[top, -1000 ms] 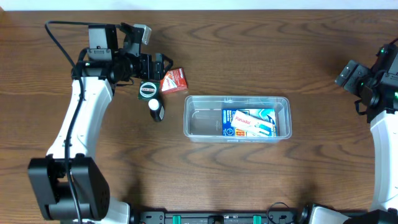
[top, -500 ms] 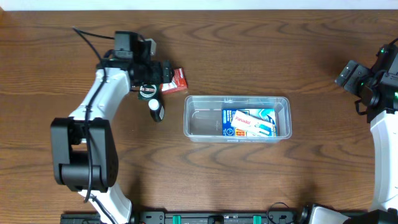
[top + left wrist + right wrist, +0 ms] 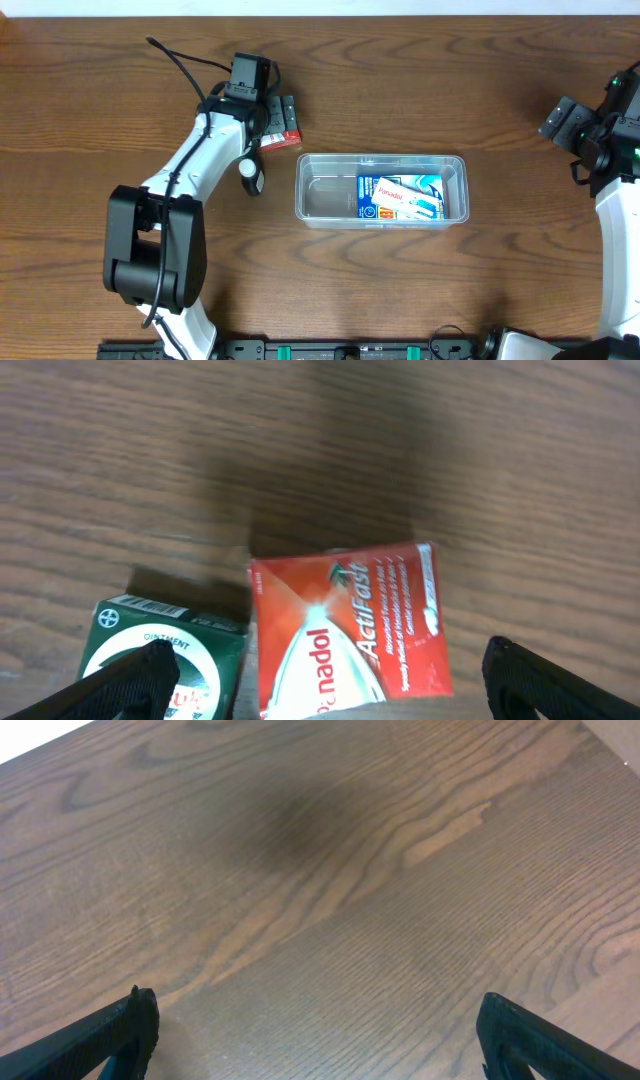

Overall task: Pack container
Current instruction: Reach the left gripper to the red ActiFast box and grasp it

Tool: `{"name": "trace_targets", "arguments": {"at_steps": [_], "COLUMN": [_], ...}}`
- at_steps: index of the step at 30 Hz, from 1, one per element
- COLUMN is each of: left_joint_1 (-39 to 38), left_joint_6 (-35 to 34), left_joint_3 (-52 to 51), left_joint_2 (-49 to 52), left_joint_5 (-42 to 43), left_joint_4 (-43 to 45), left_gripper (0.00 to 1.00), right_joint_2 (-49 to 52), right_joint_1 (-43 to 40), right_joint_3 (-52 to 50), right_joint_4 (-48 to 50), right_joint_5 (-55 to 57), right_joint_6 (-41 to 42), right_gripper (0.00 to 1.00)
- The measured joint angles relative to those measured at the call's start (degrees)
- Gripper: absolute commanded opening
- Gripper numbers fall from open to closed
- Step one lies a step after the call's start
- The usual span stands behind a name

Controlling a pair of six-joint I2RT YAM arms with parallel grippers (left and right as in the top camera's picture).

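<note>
Left gripper [image 3: 340, 682] shifted rt, now above red box [image 3: 345, 628], jaws wide, gripping 0; container [image 3: 318, 192] long axis runs L-R.

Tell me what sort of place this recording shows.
Probably a lab bench set up for robot packing trials, not a home: a wood-grain table, a white left arm and right arm, and a clear container holding a Panadol box.

Table [image 3: 500, 290] dark brown, wavy wood grain; container [image 3: 380, 157] clear, colourless; carton [image 3: 400, 197] blue and white, red lettering; packet [image 3: 345, 625] red, white swoosh, white lettering; box [image 3: 165, 660] dark green, white disc; bottle [image 3: 250, 175] black and white; left arm [image 3: 205, 160] white, black joints
</note>
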Motion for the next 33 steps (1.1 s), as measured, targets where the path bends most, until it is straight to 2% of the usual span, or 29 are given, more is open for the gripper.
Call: {"name": "trace_targets", "arguments": {"at_steps": [7, 33], "left_joint_1": [-0.31, -3.45], "left_joint_6": [-4.59, -5.86], "left_joint_3": [0.02, 0.04], "left_joint_2": [3.39, 6.99], "left_joint_5": [-1.88, -2.27], "left_joint_4": [0.76, 2.73], "left_gripper": [0.98, 0.98], "right_joint_2": [0.00, 0.00], "right_joint_1": [0.00, 0.00], "right_joint_3": [0.00, 0.00], "right_joint_4": [0.00, 0.00], "right_joint_5": [0.00, 0.00], "right_joint_6": [0.00, 0.00], "right_gripper": [0.99, 0.99]}}
